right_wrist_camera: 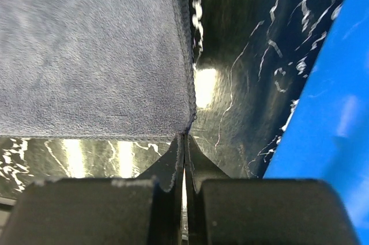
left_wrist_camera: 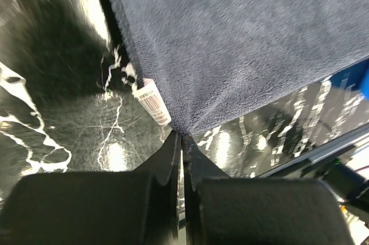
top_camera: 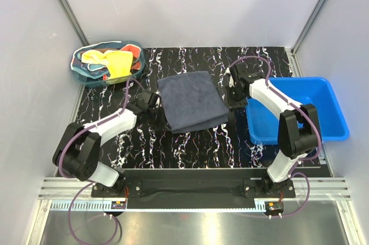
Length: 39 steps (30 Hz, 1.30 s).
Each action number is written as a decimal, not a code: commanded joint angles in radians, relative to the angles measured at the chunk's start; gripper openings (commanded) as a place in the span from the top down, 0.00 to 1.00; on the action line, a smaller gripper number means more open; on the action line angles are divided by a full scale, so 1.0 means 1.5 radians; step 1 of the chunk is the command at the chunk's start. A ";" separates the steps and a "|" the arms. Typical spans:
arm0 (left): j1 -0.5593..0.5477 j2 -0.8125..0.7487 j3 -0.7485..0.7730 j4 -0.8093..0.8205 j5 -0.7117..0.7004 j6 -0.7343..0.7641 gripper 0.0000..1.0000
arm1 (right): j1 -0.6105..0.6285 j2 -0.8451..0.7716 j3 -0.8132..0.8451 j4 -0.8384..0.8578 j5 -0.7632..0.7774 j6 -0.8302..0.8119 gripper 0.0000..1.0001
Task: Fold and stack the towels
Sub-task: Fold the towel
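Left claw [left_wrist_camera: 182,136] and right claw [right_wrist_camera: 184,137] clenched on corners of the dark grey towel [top_camera: 190,102]; arms low.

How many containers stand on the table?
2: a basket at far left and a blue bin at right. None looks hidden.

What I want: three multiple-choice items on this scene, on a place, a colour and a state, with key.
1. Where is the rigid blue plastic bin? A) far left corner B) right side of the black marbled table C) mid-table
2. What colour is the soft cloth towel lying mid-table? A) dark grey-blue B) yellow C) orange-red
3. How is the left tool? A) wide open B) out of view C) shut on the towel's corner
Key: 1 B, top view shows it there; 2 A, all views show that colour; 3 C, its wrist view shows jaws pinching the corner.
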 commanded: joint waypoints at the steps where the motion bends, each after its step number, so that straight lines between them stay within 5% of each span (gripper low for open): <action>1: -0.015 0.012 -0.019 0.070 0.007 -0.014 1.00 | 0.003 0.006 -0.017 0.033 -0.007 0.006 1.00; 8: -0.027 -0.001 -0.056 0.064 -0.022 -0.007 1.00 | 0.005 0.010 -0.042 0.022 -0.007 0.015 1.00; 11: -0.027 0.000 -0.065 0.052 -0.027 0.006 0.97 | 0.005 0.008 -0.049 0.009 -0.007 0.022 0.93; 14: -0.029 -0.003 -0.075 0.073 0.007 0.007 0.55 | 0.007 0.005 -0.055 -0.001 0.014 0.031 0.75; 21: -0.027 -0.056 -0.024 0.033 -0.011 0.025 0.33 | 0.013 0.000 -0.004 -0.014 0.006 0.050 0.67; 34: 0.002 0.082 0.018 0.023 -0.103 0.008 0.50 | 0.084 0.128 -0.002 0.078 0.058 0.098 0.73; 39: 0.002 0.103 0.041 -0.057 -0.206 0.002 0.77 | 0.129 0.114 -0.074 0.094 0.100 0.128 0.73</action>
